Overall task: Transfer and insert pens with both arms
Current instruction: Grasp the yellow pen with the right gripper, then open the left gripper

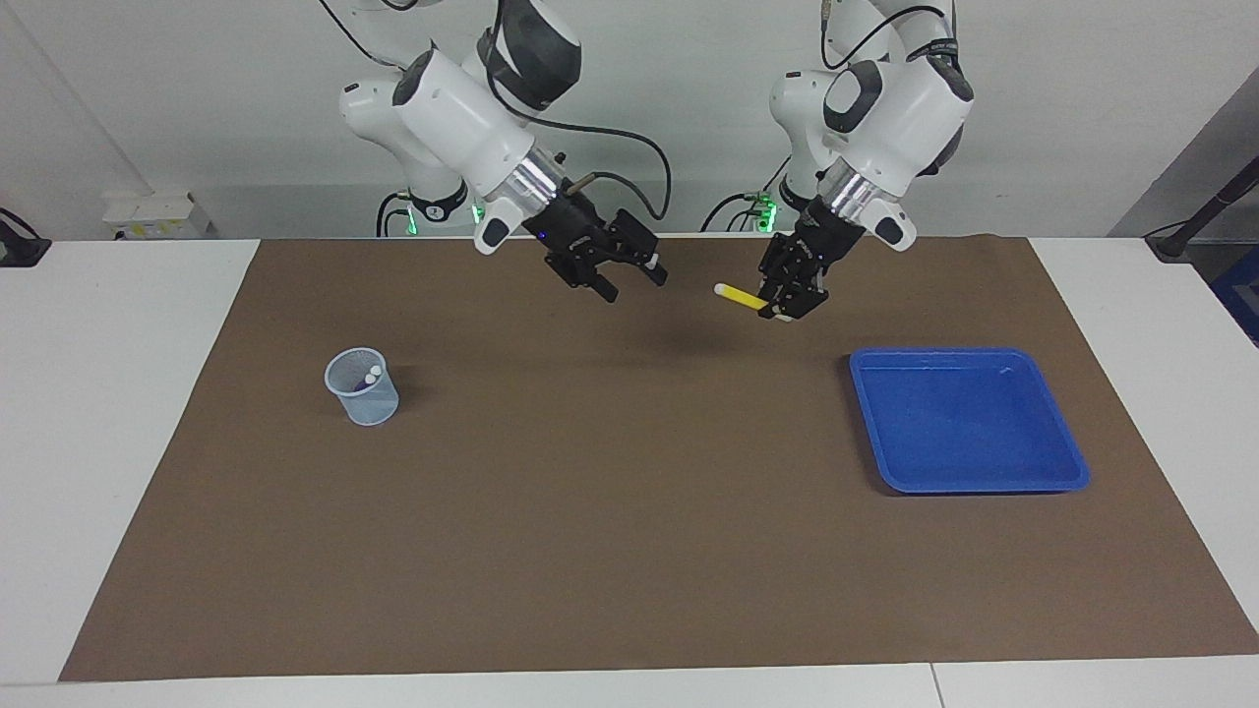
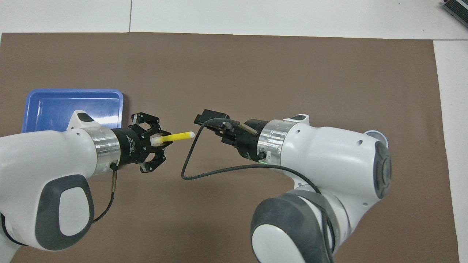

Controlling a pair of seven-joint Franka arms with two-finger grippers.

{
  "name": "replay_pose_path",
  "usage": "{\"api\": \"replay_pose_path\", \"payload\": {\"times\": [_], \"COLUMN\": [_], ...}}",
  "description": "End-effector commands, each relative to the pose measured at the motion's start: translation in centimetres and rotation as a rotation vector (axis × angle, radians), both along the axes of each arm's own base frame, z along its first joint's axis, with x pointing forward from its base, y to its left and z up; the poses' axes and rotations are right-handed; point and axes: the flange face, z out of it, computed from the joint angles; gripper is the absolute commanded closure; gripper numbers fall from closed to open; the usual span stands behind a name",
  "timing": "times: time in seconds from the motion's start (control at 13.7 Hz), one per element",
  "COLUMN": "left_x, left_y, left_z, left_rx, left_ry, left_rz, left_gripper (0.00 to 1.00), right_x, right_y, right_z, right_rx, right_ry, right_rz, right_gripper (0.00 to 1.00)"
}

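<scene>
Two pens' pale ends show in mesh cup; blue tray empty; left tool pinches yellow pen mid-air facing spread right tool; handover, insertion pending.

Setting: robotics laboratory, tabletop test bench; two white jointed arms with dark grey joint patches enter from the top of the facing view, cables looped along them; green indicator lights glow at their bases, top centre; a white table fills the frame, a plain brown mat laid over most of it; bare pale wall across the upper edge; a white socket box sits at the upper left by the wall; props are sparse and staged: a blue tray at centre right, a small mesh cup at centre left.
</scene>
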Motion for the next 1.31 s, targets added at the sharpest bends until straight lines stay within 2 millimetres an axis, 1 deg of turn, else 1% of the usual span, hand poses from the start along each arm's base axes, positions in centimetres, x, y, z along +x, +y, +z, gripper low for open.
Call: {"api": "replay_pose_path", "payload": {"times": [0.0,0.07,0.15,0.29,0.37,0.44,0.66,0.73,0.8,1.1,1.24], "left_x": [-1.7,-1.9,-2.0,-2.2,-2.2,-2.2,-2.2,-2.2,-2.3,-2.4,-2.4], "left_y": [-0.1,-0.1,0.0,0.0,0.0,0.0,-0.1,0.0,0.0,0.0,0.0], "left_z": [0.2,0.2,0.5,0.7,0.8,0.8,0.8,0.8,1.0,1.1,1.1], "left_rx": [-0.022,-0.022,-0.024,-0.025,-0.026,-0.025,-0.026,-0.026,-0.026,-0.028,-0.028], "left_ry": [-0.012,-0.011,-0.017,-0.018,-0.020,-0.017,-0.018,-0.018,-0.019,-0.017,-0.017], "left_rz": [0.021,0.022,0.022,0.022,0.022,0.020,0.020,0.020,0.019,0.020,0.021], "left_gripper": [1.00,1.00,1.00,1.00,1.00,1.00,1.00,1.00,1.00,1.00,1.00], "right_x": [-0.3,-0.4,-0.4,-0.4,-0.2,-0.2,-1.4,-1.9,-2.0,-1.8,-1.6], "right_y": [2.5,3.3,3.5,3.6,3.7,3.8,5.3,5.9,6.0,5.7,5.5], "right_z": [-1.4,-2.1,-2.7,-3.0,-3.4,-3.7,-3.4,-3.4,-3.5,-3.6,-3.7], "right_rx": [0.027,0.023,0.018,0.016,0.010,0.007,0.019,0.023,0.025,0.018,0.017], "right_ry": [-0.005,-0.003,0.004,0.007,0.009,0.014,0.013,0.024,0.030,0.022,0.023], "right_rz": [-0.030,-0.026,-0.024,-0.021,-0.017,-0.017,-0.010,-0.008,-0.011,-0.004,-0.009], "right_gripper": [0.00,0.00,0.00,0.00,0.08,0.12,0.20,0.20,0.24,0.58,0.58]}}
